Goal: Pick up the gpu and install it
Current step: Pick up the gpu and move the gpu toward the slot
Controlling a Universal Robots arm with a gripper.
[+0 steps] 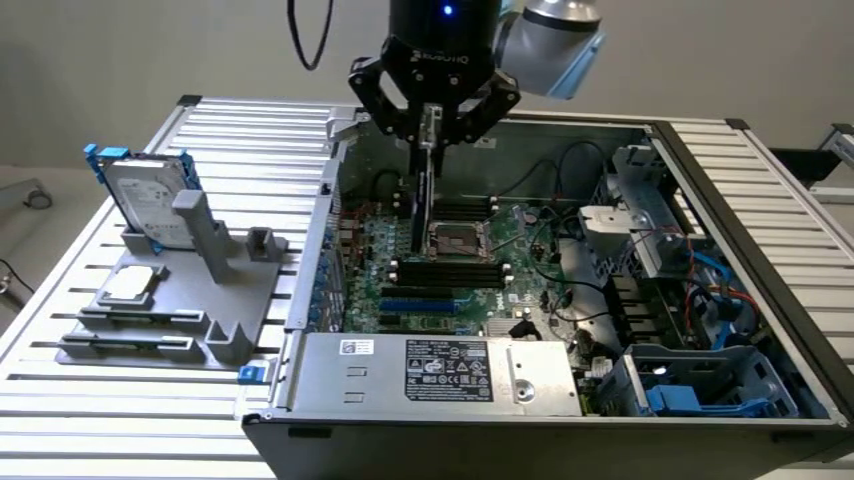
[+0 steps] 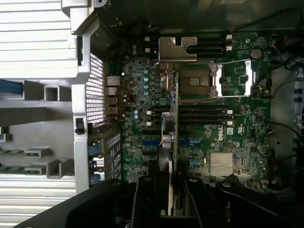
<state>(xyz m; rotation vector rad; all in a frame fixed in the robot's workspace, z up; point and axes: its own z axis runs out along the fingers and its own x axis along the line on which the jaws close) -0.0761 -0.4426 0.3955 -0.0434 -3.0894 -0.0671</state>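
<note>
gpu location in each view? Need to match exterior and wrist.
Exterior view: gpu hangs edge-on from the gripper, above the motherboard.
Wrist view: gpu edge-on, running out from the gripper, silver bracket at its far end.
Shared landmark: CPU socket.

The open computer case (image 1: pixel 534 445) is viewed by the exterior camera from above its nearer end, at middling distance, so that the slatted tabletop (image 1: pixel 120 420) and the grey holder (image 1: pixel 147 330) at the exterior view's left are taken in. The motherboard (image 2: pixel 237 137) is looked down upon by the wrist camera, from close above, past the jaws of the gripper (image 2: pixel 166 190) and along the edge-on gpu (image 2: pixel 167 137). The motherboard and its processor socket (image 2: pixel 194 83) are shared by both views.
</note>
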